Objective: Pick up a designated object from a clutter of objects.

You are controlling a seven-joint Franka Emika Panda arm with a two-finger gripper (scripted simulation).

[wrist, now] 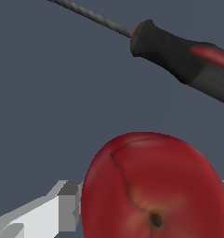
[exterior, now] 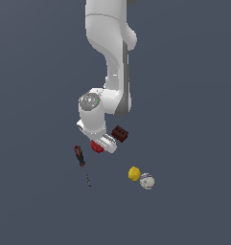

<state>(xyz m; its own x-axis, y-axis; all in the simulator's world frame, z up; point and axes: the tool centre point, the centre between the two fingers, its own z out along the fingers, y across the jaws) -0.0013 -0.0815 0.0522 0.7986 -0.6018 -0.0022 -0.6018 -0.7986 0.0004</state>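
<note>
Tool: we are sitting low over the red apple [exterior: 97, 147] with our tool [exterior: 100, 145]. In the wrist view the fruit is filling the space between the fingers [wrist: 48, 211], one grey pad looking to be right against its skin. We are judging the tool to be pinching the apple, though the other finger is barely showing.

Apple: it is lying near the middle of the tabletop [exterior: 35, 201], directly under the tool, not off to either side. It is round, so no long axis is mattering here.

Lift: we cannot tell whether the apple is off the tabletop yet.

Next move: we are judging it a straight rise, since the fruit is already centred between the fingers.

Neighbours: the screwdriver [exterior: 81, 163] is lying just beside the apple, on the exterior view's left. The dark brown block [exterior: 120, 133] is near, on that view's right. The yellow ball [exterior: 133, 173] and white ball [exterior: 146, 181] are touching each other, well apart from us.

Containers: none are showing.
</note>
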